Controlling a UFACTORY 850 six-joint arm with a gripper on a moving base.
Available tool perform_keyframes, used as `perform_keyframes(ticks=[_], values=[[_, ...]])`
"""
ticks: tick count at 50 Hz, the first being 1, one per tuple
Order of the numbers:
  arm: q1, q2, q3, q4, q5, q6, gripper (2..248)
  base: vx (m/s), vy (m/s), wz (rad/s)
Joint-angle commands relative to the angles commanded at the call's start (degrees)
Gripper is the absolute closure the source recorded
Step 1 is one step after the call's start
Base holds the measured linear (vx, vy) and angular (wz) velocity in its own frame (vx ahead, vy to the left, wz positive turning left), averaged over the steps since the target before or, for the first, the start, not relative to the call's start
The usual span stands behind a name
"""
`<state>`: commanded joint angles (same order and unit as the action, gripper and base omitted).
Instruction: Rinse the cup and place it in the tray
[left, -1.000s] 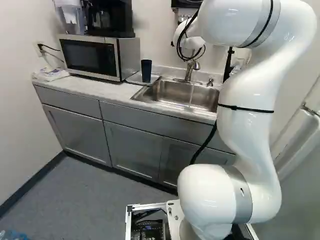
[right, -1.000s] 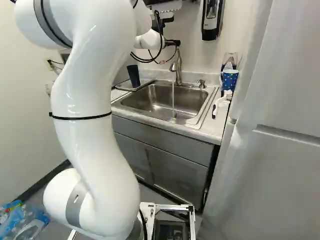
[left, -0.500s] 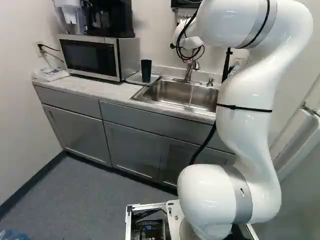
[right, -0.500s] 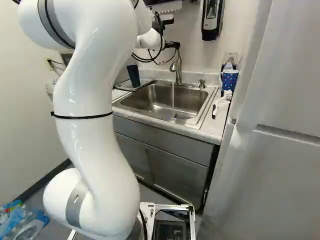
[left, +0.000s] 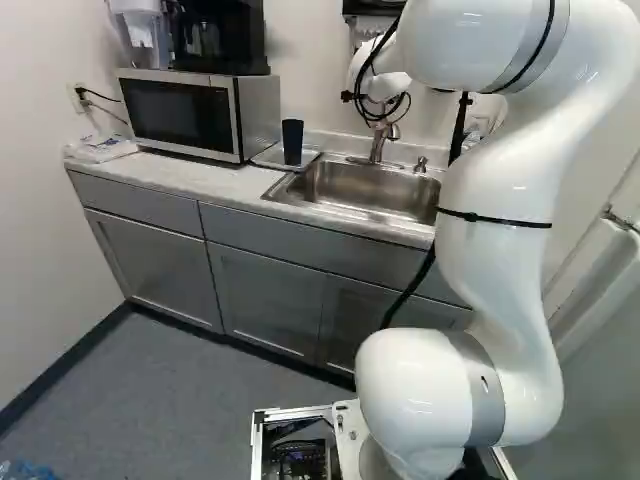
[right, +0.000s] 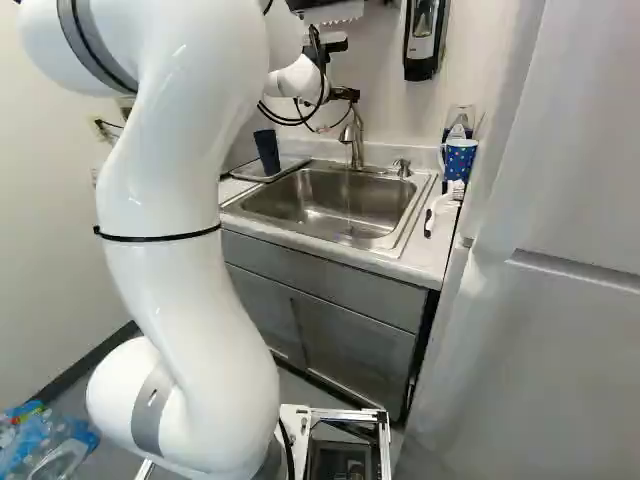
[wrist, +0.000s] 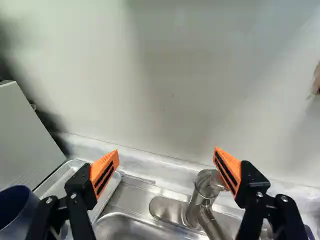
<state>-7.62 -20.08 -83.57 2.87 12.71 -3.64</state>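
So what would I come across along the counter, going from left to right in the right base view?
A dark cup standing on a tray → the tall metal faucet → a short metal pump → a patterned blue mug.

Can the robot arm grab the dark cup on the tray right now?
Probably yes. The tool is open and nothing seems to cover the cup, but it's beside the fingers. It would likely need to go sideways, away from the faucet.
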Motion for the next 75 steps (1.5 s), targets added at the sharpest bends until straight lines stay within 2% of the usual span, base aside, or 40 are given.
perform_keyframes(ticks=[40, 55, 75], values=[[-0.4, 5.9, 6.8, 0.0, -1.0, 0.0, 3, 0.0, 0.0, 0.0], [-0.7, 9.0, 10.2, 0.0, -3.4, 0.0, 3, 0.0, 0.0, 0.0], [-2.2, 14.3, 16.0, 0.0, -7.5, 0.0, 3, 0.0, 0.0, 0.0]])
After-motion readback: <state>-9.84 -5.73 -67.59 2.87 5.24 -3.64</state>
